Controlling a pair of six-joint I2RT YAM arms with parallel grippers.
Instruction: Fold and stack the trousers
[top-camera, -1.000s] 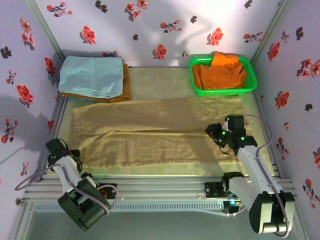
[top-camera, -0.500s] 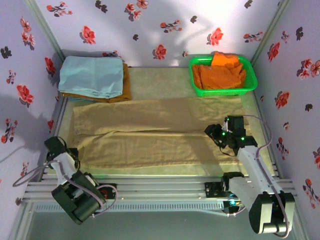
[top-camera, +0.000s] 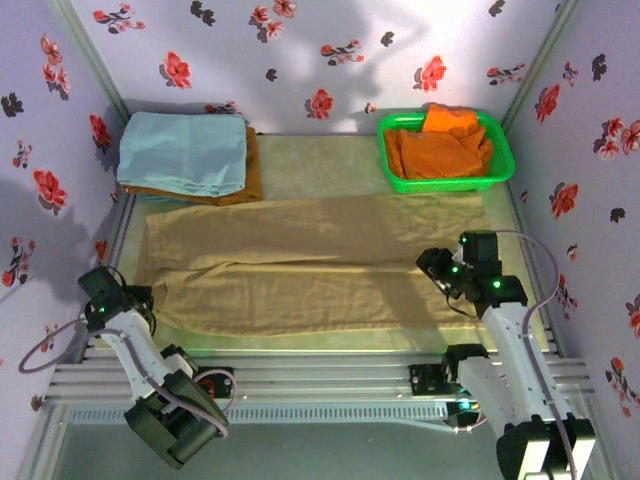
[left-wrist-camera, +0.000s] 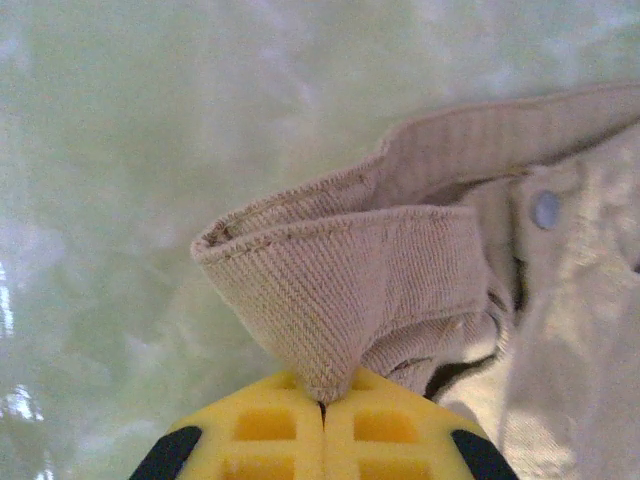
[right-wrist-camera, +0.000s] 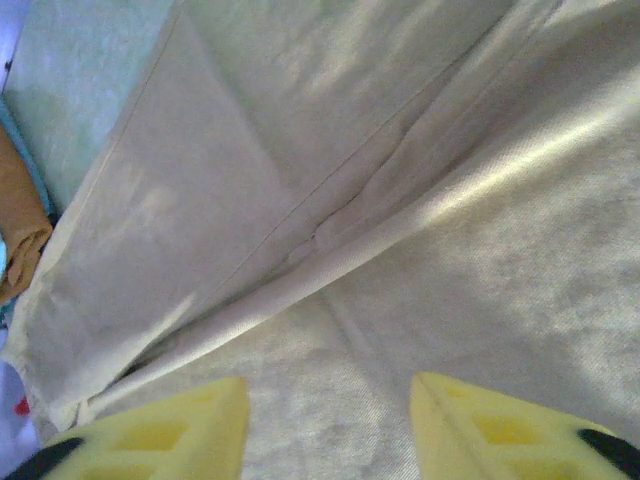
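One pair of tan trousers (top-camera: 300, 265) lies spread flat across the middle of the worktop (top-camera: 320, 160), with the waist at the left and the legs running to the right. The left fingers (left-wrist-camera: 270, 430) are clenched on a corner of the waistband at the near left edge. In the left wrist view the ribbed cloth rises in a folded peak straight out of the seam where the two yellow pads meet, and a pale button (left-wrist-camera: 545, 208) sits just beside that fold. The right fingers (right-wrist-camera: 480, 420) stand apart and released over the leg end of the trousers, holding nothing. At the back left a folded light blue cloth (top-camera: 185, 150) rests on a brown garment (top-camera: 255, 175). At the back right a green basket (top-camera: 503, 170) holds orange garments (top-camera: 440, 145).
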